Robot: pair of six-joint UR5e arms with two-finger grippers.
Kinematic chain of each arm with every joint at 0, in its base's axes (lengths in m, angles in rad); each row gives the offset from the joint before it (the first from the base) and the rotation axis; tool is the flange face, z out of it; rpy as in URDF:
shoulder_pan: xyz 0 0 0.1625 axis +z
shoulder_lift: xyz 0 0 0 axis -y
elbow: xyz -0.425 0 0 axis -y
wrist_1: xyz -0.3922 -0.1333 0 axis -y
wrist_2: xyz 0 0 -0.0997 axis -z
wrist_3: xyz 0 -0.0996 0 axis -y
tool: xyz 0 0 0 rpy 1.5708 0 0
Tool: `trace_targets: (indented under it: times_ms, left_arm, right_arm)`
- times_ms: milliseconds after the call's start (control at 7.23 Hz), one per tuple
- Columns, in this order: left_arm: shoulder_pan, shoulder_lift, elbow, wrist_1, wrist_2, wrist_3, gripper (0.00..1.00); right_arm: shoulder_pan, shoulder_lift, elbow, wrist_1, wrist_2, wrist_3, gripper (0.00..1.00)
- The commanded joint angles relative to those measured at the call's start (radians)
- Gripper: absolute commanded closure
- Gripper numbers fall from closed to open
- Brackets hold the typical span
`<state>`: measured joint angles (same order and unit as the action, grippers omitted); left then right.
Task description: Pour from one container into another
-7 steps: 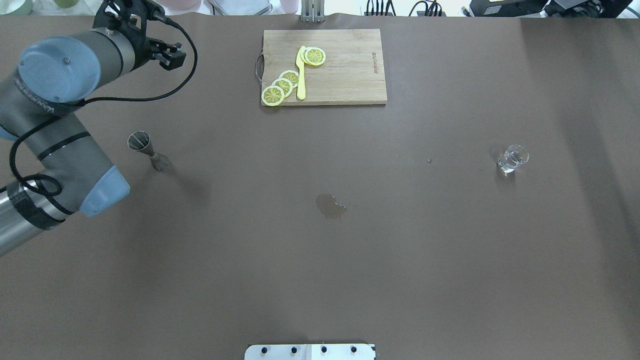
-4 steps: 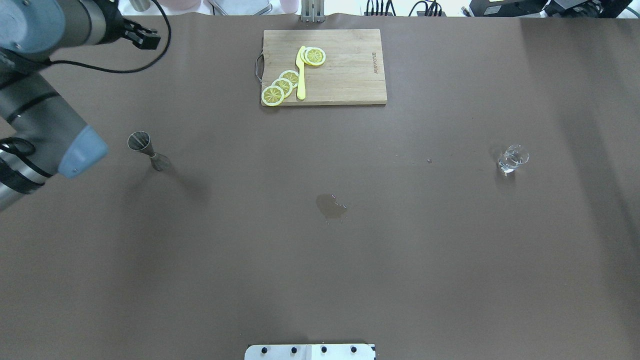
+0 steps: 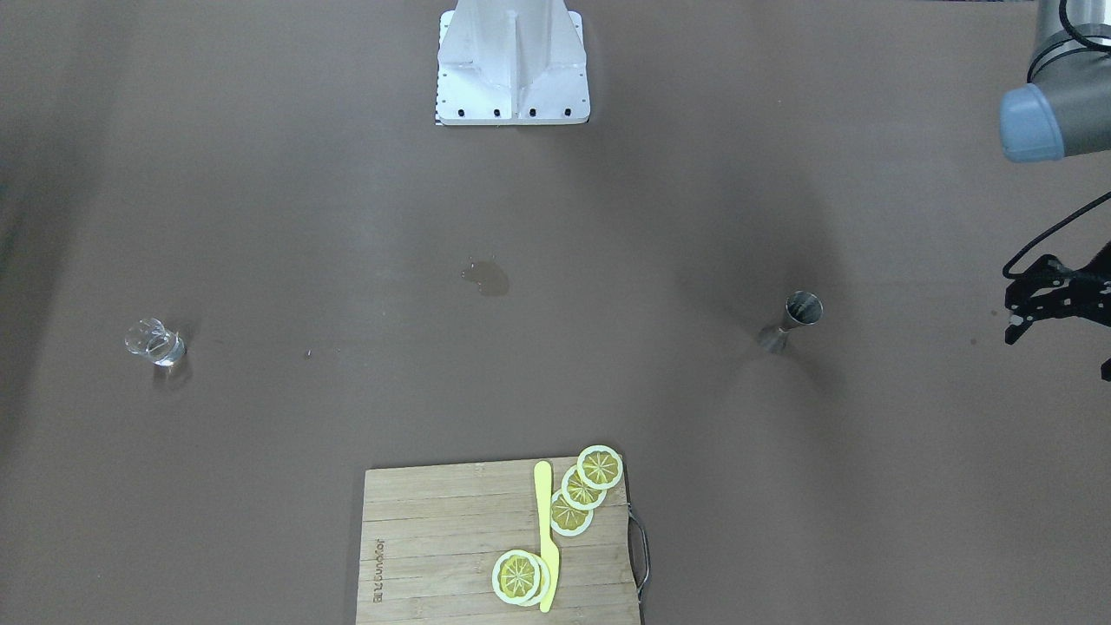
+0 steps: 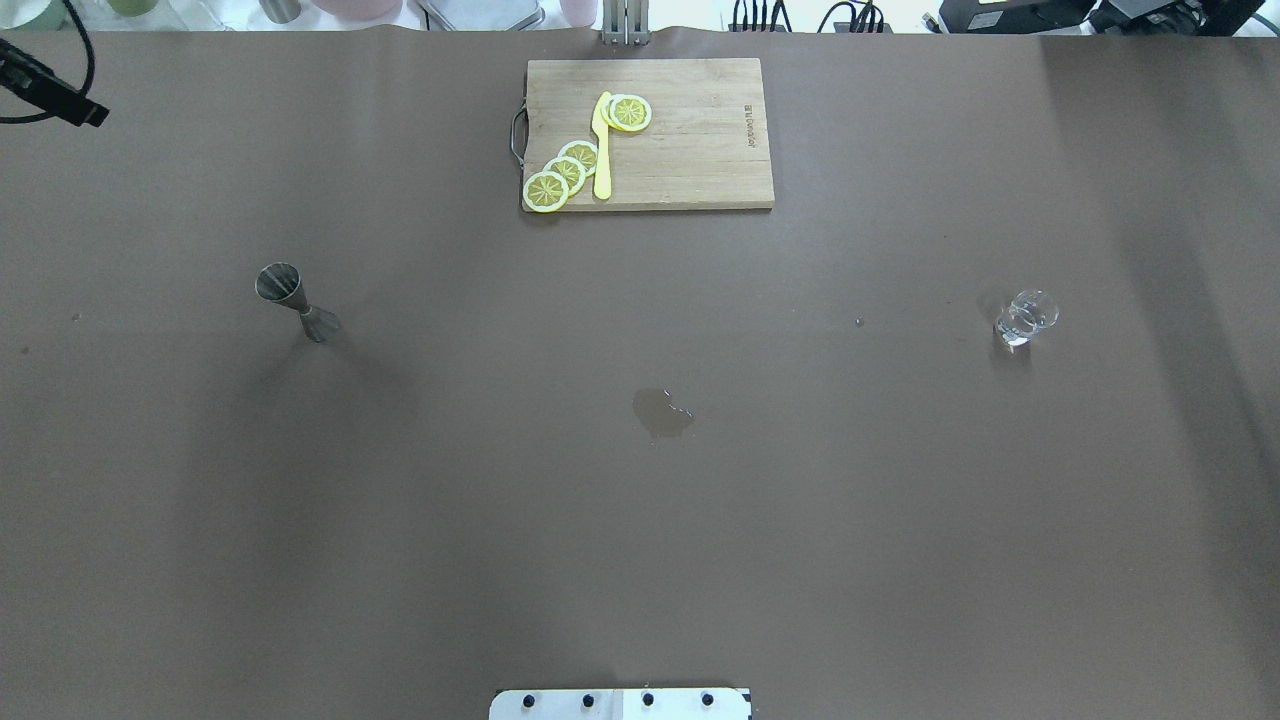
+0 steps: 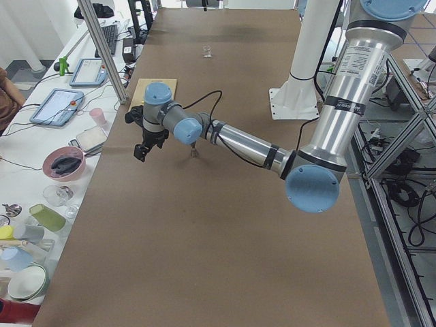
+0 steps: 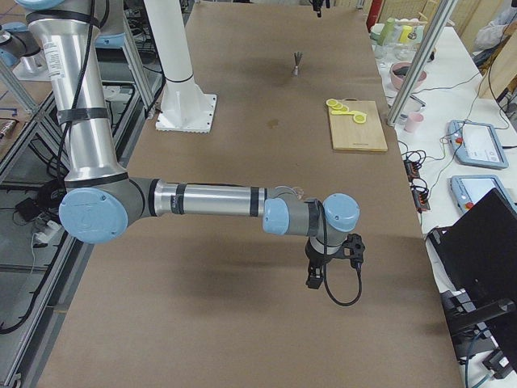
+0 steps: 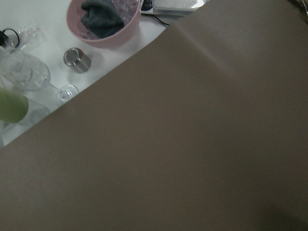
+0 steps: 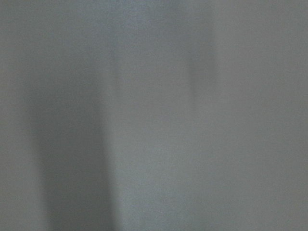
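Note:
The clear glass [image 4: 1025,317] stands upright on the right part of the brown table, and shows at the left in the front view [image 3: 154,341]. The steel jigger [image 4: 295,300] stands upright on the left part [image 3: 792,321]. My left gripper [image 3: 1012,304] hovers far from the jigger near the table's left end; its fingers look apart with nothing between them. Only its tip [image 4: 90,113] reaches into the overhead view. My right gripper [image 6: 315,279] shows only in the exterior right view, near the table's right end, and I cannot tell its state.
A small wet patch [image 4: 662,412] lies mid-table. A wooden cutting board [image 4: 690,150] with lemon slices [image 4: 565,170] and a yellow knife [image 4: 602,150] sits at the far edge. Beyond that edge are a pink bowl [image 7: 103,19] and glassware [image 7: 29,77].
My left arm has swung away to the left, from beside the jigger almost out of the overhead view. The jigger and the glass have not moved.

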<state>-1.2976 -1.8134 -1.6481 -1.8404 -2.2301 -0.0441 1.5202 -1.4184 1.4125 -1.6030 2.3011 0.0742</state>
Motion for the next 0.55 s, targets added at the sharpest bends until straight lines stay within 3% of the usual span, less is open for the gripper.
trace_targets:
  times_ms: [0, 277, 415]
  left_arm:
    - [-0.101, 0.231, -0.006, -0.013, -0.139, 0.006, 0.01]
    - [-0.187, 0.302, -0.031, 0.009, -0.224, 0.004, 0.01]
    - [-0.203, 0.328, -0.021, 0.035, -0.209, 0.0, 0.01]
  right_arm:
    - [0.0, -0.001, 0.0, 0.0, 0.0, -0.001, 0.0]
    - [-0.001, 0.001, 0.0, 0.0, 0.0, -0.001, 0.0]
    - [-0.002, 0.001, 0.0, -0.002, 0.0, -0.001, 0.0]
